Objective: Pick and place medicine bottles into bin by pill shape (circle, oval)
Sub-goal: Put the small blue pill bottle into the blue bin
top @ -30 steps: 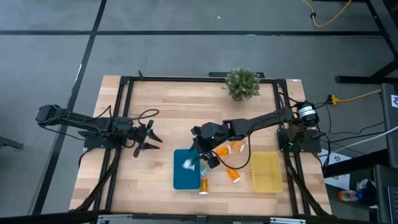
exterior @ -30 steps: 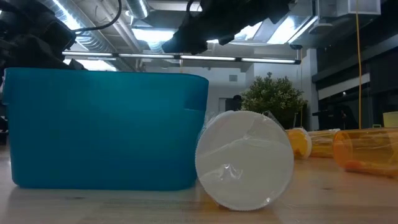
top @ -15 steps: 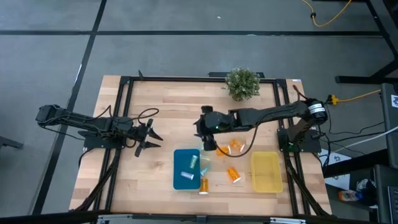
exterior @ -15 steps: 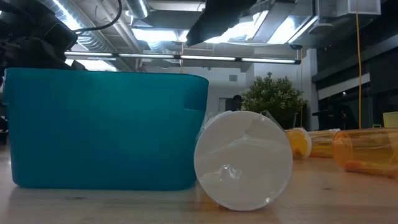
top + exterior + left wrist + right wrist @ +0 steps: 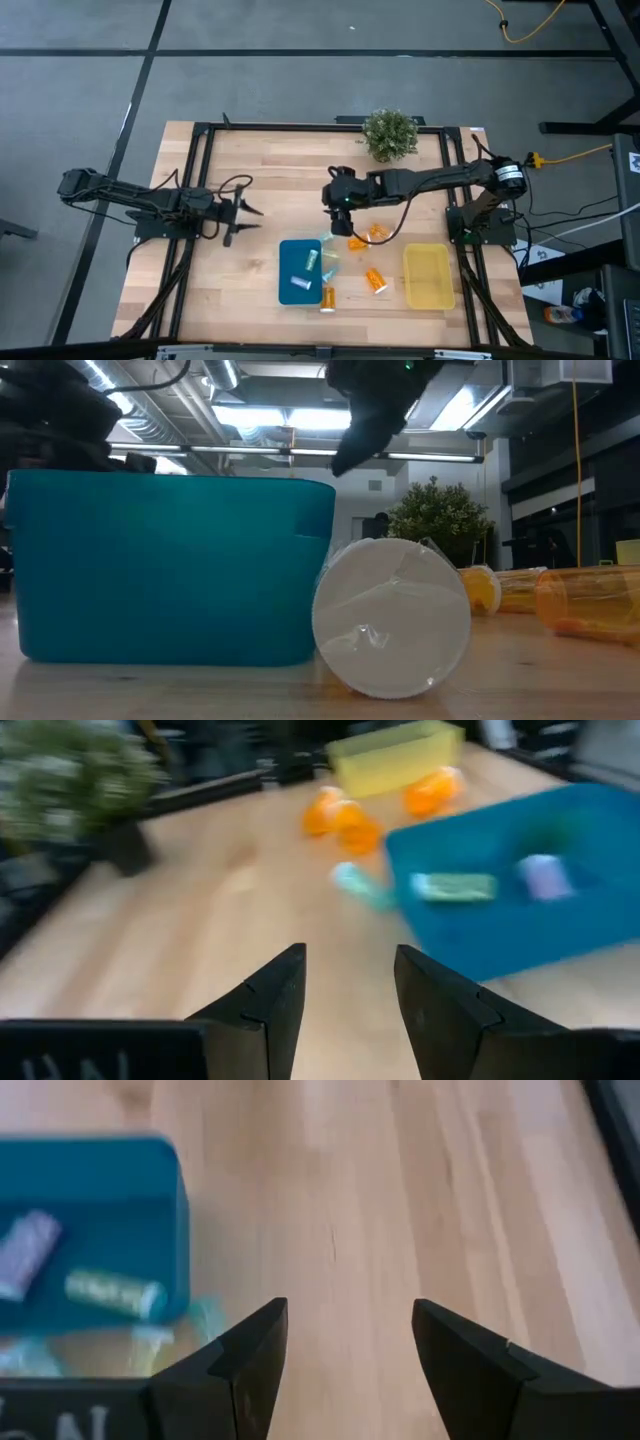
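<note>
With jaws open and empty above the table behind the blue bin (image 5: pixel 298 272), the right gripper (image 5: pixel 336 208) should drop squarely over an orange bottle (image 5: pixel 375 280) lying between the bins

no legible text anywhere

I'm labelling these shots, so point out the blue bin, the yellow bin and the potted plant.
blue bin (image 5: pixel 293 270): high view, bare floor of the tray.
yellow bin (image 5: pixel 427 277): high view, middle of its bare floor.
potted plant (image 5: pixel 389 133): high view, centre of the foliage.
</note>
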Tool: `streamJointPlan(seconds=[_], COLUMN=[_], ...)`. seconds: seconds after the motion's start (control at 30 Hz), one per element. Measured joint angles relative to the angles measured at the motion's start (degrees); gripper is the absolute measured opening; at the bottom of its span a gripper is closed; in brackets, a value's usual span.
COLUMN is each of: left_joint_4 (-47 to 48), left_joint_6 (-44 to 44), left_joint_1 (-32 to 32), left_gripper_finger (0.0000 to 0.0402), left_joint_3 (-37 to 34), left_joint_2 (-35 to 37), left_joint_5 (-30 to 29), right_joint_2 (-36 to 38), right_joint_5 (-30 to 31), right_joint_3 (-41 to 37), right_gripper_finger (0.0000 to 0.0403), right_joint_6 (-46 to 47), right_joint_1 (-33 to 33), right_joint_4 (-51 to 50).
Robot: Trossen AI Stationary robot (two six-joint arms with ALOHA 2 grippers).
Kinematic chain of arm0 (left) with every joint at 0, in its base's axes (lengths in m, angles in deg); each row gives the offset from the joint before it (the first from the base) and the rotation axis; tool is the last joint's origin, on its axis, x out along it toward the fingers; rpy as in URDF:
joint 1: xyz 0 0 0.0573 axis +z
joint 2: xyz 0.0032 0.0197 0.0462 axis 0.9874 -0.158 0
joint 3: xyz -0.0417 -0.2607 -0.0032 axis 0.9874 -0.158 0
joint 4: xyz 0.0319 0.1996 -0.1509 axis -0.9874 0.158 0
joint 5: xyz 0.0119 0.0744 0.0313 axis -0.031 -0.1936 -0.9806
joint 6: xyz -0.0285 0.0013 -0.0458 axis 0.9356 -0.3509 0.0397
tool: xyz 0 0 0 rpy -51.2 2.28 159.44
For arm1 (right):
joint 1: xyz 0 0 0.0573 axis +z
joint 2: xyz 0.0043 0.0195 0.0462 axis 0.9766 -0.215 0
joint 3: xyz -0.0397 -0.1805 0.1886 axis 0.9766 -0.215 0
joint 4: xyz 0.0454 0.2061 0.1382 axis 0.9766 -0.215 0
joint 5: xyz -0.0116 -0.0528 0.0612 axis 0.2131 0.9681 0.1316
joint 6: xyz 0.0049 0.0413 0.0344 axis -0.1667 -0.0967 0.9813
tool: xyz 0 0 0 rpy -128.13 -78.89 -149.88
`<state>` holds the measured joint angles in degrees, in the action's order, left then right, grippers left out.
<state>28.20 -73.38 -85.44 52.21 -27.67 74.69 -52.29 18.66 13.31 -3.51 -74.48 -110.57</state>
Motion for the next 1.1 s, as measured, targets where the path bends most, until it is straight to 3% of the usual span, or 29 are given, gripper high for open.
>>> streamJointPlan(seconds=[0.1, 0.3, 0.53, 0.67, 1.1], left_joint_4=[-0.36, -0.02, 0.20, 0.22, 0.13], left_joint_6=[3.04, 11.74, 19.78, 21.17, 17.74], left_joint_1=[0.02, 0.02, 0.02, 0.02, 0.02], left_gripper_finger=[0.0147, 0.0147, 0.0147, 0.0147, 0.0147], left_joint_3=[0.48, 0.48, 0.48, 0.48, 0.48], left_joint_2=[0.06, 0.01, 0.01, 0.01, 0.03], left_joint_5=[-2.92, 1.05, 1.49, 1.37, 6.46], right_joint_2=[-0.02, -0.37, -0.37, -0.37, -9.98], right_joint_5=[-1.32, -6.50, -14.68, -20.76, -17.68], right_joint_3=[0.00, -0.02, -0.02, -0.02, -0.11], right_gripper_finger=[0.0218, 0.0218, 0.0218, 0.0218, 0.0188], right_joint_6=[-0.38, -7.41, -16.66, -16.27, -12.20], right_joint_1=[0.32, 0.32, -0.82, -1.23, -0.62], right_joint_4=[-4.06, -11.51, -11.39, -9.68, -5.50])
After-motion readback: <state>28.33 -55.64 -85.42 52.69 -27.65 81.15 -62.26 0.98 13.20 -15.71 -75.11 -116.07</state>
